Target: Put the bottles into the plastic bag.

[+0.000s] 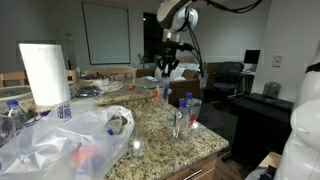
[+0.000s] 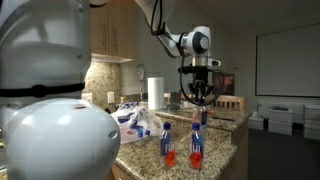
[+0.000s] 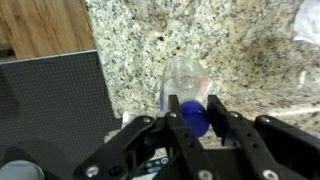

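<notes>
Pinching bottle [image 3: 186, 82] at its cap [image 3: 193, 112] in gripper [image 3: 195, 125], so may swing and slip loose travelling to bag [image 1: 50, 140] at 8 o'clock.

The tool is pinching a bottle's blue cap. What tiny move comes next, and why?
Probably lift straight up a little: the tool is shut on the bottle by its blue cap, and the plastic bag lies elsewhere on the granite counter.

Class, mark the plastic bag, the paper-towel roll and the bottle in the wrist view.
plastic bag [image 1: 45, 140], an exterior view, crumpled film at its middle
paper-towel roll [image 1: 45, 72], an exterior view, white side
bottle [image 3: 186, 80], wrist view, clear body beyond the blue cap
</notes>
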Controlling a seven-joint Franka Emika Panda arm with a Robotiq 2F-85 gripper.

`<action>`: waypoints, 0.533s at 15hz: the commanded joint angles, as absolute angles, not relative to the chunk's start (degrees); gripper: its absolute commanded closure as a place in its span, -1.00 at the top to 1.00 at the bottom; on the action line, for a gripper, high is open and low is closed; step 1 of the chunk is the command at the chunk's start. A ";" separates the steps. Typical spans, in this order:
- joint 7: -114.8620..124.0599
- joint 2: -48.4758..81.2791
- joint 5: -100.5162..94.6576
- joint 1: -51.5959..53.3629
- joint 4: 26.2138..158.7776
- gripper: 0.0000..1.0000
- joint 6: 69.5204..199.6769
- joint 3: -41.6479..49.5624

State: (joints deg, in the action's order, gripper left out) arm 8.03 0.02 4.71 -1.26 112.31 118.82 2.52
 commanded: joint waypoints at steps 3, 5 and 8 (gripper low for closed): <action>-4.14 -10.39 17.65 1.64 116.74 -0.75 117.98 0.81; -7.44 -7.99 24.26 3.93 115.86 -0.75 119.54 0.24; -13.62 -0.90 34.21 6.70 113.71 -0.76 119.74 -1.09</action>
State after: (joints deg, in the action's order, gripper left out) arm -6.70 -7.28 26.13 5.03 115.14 118.28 -0.21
